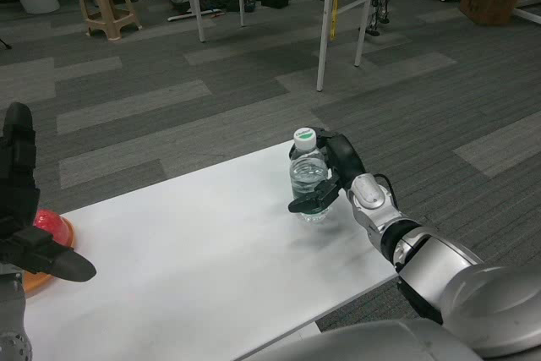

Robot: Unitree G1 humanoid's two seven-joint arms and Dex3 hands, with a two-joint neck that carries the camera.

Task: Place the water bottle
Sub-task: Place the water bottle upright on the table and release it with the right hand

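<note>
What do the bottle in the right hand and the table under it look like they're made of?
Clear water bottle with white-and-green cap, gripped by the right hand: probably thin transparent plastic, since the table shows through it and it glints. White table: smooth, matte top, likely laminate or painted board; the even, dull look leaves it open.

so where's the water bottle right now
The water bottle stands upright near the white table's far right edge, gripped by the right robot hand.
</note>
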